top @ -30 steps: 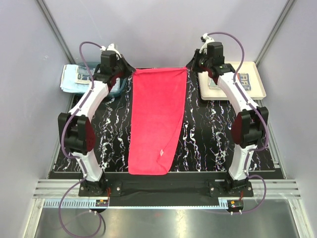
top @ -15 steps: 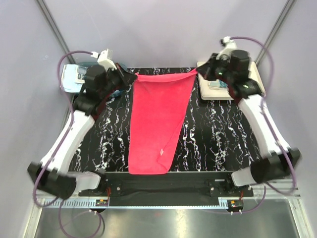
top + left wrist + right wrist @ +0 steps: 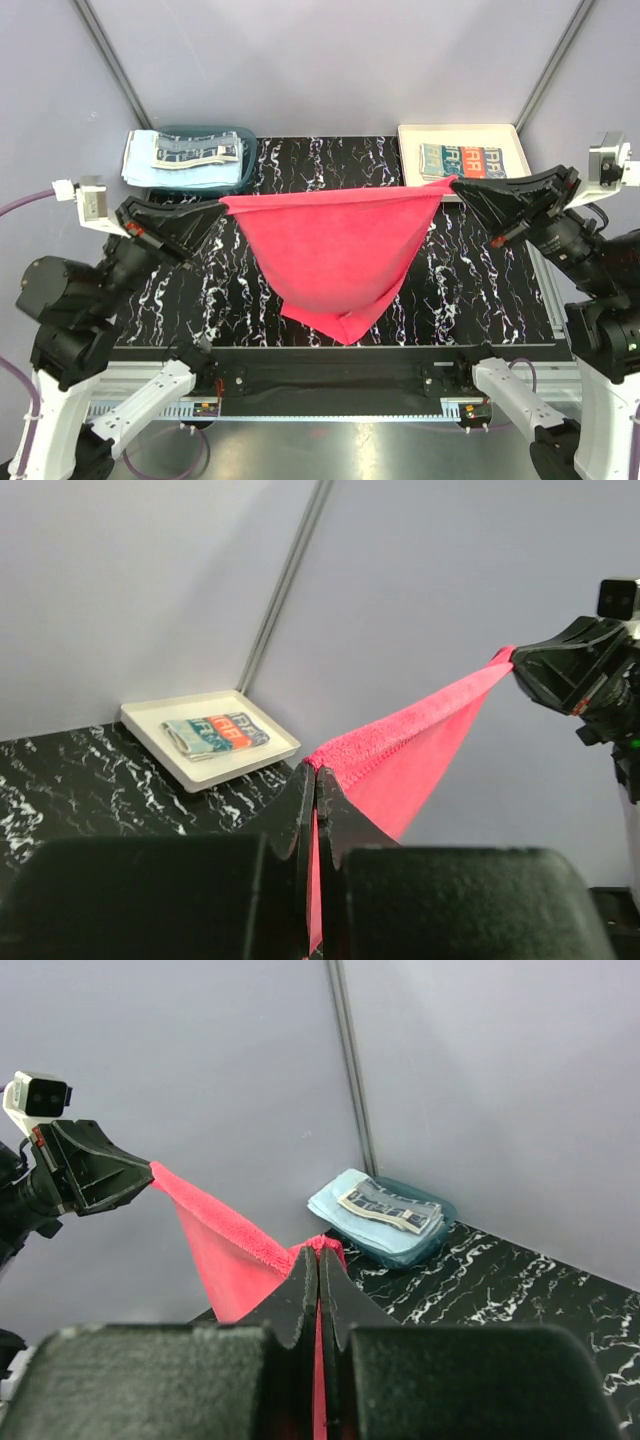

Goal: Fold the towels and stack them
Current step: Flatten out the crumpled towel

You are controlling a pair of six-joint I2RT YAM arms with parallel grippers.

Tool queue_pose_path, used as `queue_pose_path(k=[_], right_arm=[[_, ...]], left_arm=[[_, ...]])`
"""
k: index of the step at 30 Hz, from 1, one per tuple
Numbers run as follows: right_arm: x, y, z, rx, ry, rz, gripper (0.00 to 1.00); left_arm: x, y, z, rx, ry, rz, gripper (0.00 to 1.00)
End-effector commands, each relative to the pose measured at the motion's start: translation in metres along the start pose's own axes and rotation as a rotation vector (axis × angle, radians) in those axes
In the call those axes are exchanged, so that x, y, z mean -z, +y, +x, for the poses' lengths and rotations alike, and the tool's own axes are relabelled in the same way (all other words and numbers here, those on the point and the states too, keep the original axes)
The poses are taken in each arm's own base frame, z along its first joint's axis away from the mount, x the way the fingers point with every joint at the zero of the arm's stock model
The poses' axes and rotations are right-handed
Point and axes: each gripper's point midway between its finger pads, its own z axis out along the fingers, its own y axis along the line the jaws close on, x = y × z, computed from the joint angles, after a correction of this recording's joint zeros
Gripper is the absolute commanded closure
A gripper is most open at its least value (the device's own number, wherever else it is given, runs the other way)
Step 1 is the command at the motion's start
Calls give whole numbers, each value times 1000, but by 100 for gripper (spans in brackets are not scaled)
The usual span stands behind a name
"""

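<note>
We hold the red towel mid-frame above the bench, left end effector and right end effector each clamped on a corner. Risk: pulling apart harder slips a corner; towel drops crumpled.

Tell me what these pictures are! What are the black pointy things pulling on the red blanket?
Those are two robot arms. Each ends in a gripper, a pincer with two fingers. One picture looks down from above the table. The other two come from small cameras riding on each arm's wrist.

The red thing is a towel. The left gripper is shut on one corner and the right gripper is shut on the other, so the towel hangs stretched between them above the black marbled table.

At the back left, a teal basket holds a light blue towel with a patterned towel on top. At the back right, a cream tray holds a folded patterned towel.
</note>
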Motion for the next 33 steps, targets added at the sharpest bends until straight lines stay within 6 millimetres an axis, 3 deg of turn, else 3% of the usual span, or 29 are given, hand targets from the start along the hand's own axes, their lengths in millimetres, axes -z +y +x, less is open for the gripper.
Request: queue_pose_path(k=[1, 8, 14, 17, 21, 29, 33], right_arm=[[8, 8, 1, -39, 25, 3, 100], [22, 38, -19, -40, -9, -79, 100], [24, 46, -33, -27, -42, -92, 100], [18, 40, -32, -30, -42, -84, 100], [-1, 15, -16, -50, -24, -49, 100], [-57, -71, 59, -137, 99, 86, 100], [-91, -116, 88, -130, 143, 144, 100]], left_arm=[[19, -26, -25, -16, -46, 58, 100], [31, -54, -41, -2, -69, 152, 100], [27, -62, -47, 18, -75, 190, 100], [21, -57, -48, 21, -73, 163, 100], [3, -39, -39, 30, -53, 105, 100], [-60, 47, 11, 2, 35, -142, 100], [-94, 85, 17, -51, 38, -242, 100]])
